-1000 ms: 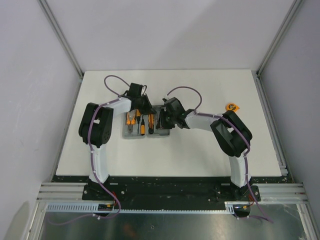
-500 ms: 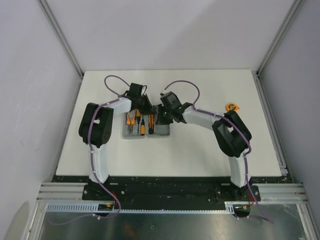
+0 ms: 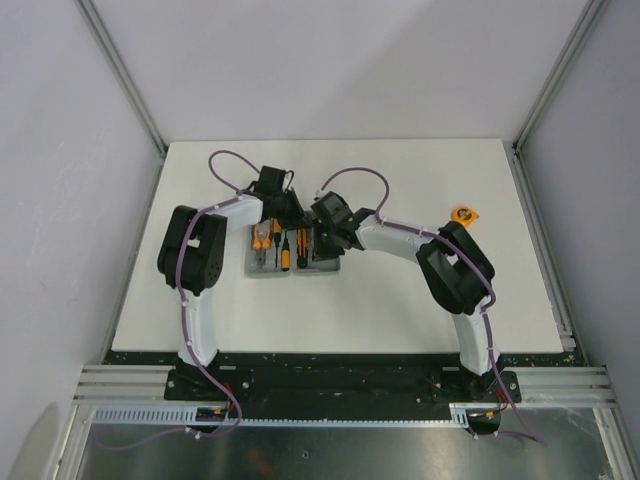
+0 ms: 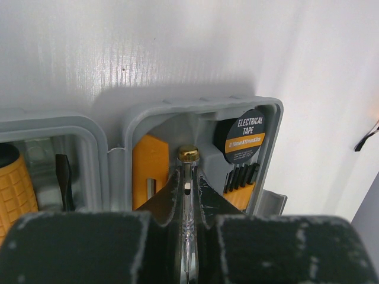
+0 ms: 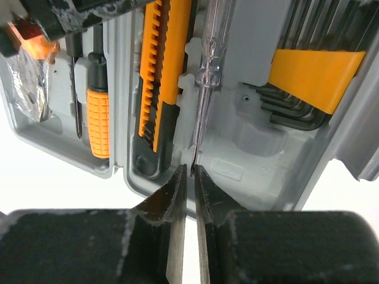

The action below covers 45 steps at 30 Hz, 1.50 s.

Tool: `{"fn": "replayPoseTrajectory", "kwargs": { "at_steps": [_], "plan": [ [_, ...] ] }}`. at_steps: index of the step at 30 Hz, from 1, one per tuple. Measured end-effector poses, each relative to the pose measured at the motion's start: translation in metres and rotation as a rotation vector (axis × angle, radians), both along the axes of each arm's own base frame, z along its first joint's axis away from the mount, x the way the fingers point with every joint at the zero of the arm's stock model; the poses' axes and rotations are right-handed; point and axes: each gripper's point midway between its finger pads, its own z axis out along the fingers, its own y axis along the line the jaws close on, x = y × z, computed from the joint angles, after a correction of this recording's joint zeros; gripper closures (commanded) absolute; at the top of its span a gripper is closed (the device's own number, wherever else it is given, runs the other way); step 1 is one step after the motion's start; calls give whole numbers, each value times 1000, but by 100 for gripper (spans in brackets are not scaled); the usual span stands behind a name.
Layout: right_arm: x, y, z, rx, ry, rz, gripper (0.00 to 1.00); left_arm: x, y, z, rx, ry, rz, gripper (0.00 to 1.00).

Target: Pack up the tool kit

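The grey tool kit case (image 3: 312,264) lies open mid-table. My left gripper (image 4: 188,184) is shut on a clear tester screwdriver (image 4: 188,167) with a brass cap, held over the case's right half (image 4: 195,107). In the right wrist view the same screwdriver (image 5: 211,53) lies along its slot beside the orange knife (image 5: 161,71). My right gripper (image 5: 189,170) is shut to a thin slit at the screwdriver's metal tip, at the case's near edge (image 5: 266,160). From above, the left gripper (image 3: 297,218) and the right gripper (image 3: 322,236) meet over the case.
In the case sit a roll of electrical tape (image 4: 244,136), hex keys in an orange holder (image 5: 314,71), an orange-handled screwdriver (image 5: 98,121) and pliers (image 3: 261,240). A small orange-and-black object (image 3: 463,213) lies alone at the right of the table.
My right arm has turned slightly over the case, its gripper closing at the screwdriver's tip. The left arm has held still.
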Motion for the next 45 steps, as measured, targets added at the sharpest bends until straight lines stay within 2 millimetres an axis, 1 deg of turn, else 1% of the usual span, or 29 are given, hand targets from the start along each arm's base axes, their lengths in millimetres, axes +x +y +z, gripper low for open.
{"fn": "replayPoseTrajectory", "kwargs": {
  "at_steps": [5, 9, 11, 22, 45],
  "plan": [
    [-1, -2, -3, -16, 3, -4, 91, 0, 0, 0, 0, 0, 0, 100],
    [-1, -2, -4, -17, 5, -4, 98, 0, 0, 0, 0, 0, 0, 100],
    [-1, -2, -4, -17, 6, -4, 100, 0, 0, 0, 0, 0, 0, 100],
    [-2, 0, -10, -18, 33, -7, 100, 0, -1, 0, 1, -2, -2, 100],
    [-3, 13, -19, 80, 86, 0, 100, 1, 0, -1, 2, -4, 0, 100]
  ]
}}
